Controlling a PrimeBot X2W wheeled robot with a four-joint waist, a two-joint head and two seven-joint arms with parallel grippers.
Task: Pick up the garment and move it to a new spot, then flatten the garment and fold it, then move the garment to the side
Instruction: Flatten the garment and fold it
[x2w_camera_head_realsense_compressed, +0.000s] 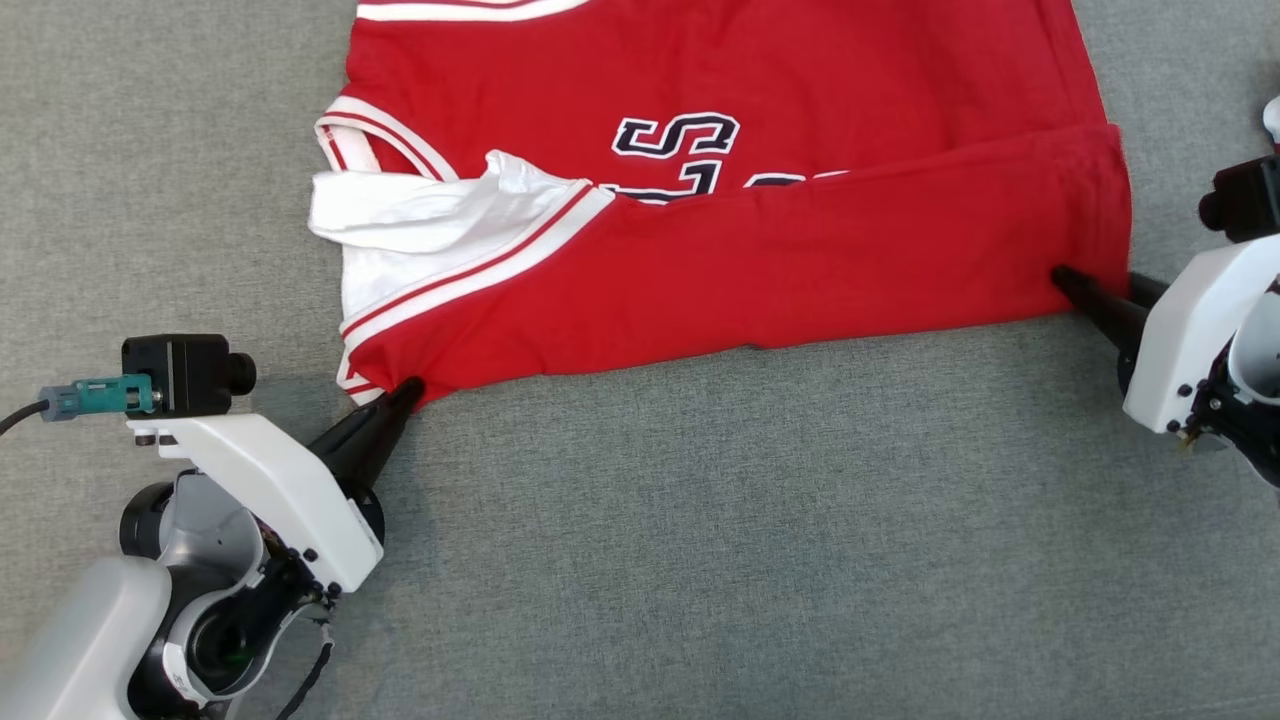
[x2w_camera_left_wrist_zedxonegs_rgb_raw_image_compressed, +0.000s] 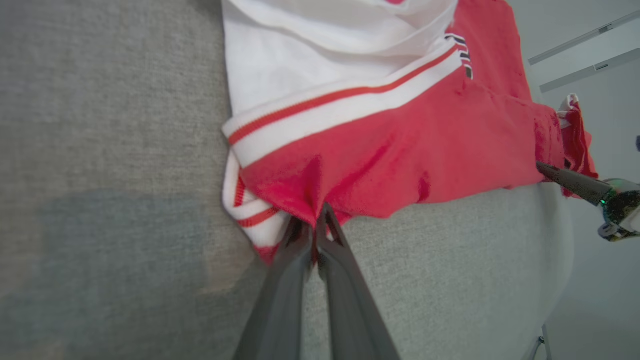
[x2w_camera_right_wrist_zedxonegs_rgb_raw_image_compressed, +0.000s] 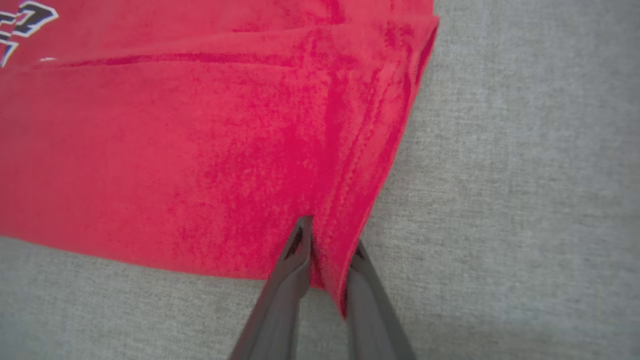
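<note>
A red garment (x2w_camera_head_realsense_compressed: 760, 270) with white striped trim and dark lettering lies spread on the grey cloth surface, its near edge folded back over the chest. My left gripper (x2w_camera_head_realsense_compressed: 408, 388) is at the near left corner. In the left wrist view that gripper (x2w_camera_left_wrist_zedxonegs_rgb_raw_image_compressed: 320, 215) is shut, pinching a pleat of the garment (x2w_camera_left_wrist_zedxonegs_rgb_raw_image_compressed: 400, 155) beside the white band. My right gripper (x2w_camera_head_realsense_compressed: 1062, 275) is at the near right corner. In the right wrist view its fingertips (x2w_camera_right_wrist_zedxonegs_rgb_raw_image_compressed: 330, 235) are still partly open around a fold of the garment's hem (x2w_camera_right_wrist_zedxonegs_rgb_raw_image_compressed: 175, 150). The right gripper's dark fingers (x2w_camera_left_wrist_zedxonegs_rgb_raw_image_compressed: 545, 169) also reach the far corner in the left wrist view.
The grey cloth surface (x2w_camera_head_realsense_compressed: 700, 560) stretches wide in front of the garment and to both sides. Its rounded edge (x2w_camera_left_wrist_zedxonegs_rgb_raw_image_compressed: 565, 240) shows in the left wrist view, with open room beyond. The garment's far part runs past the top of the head view.
</note>
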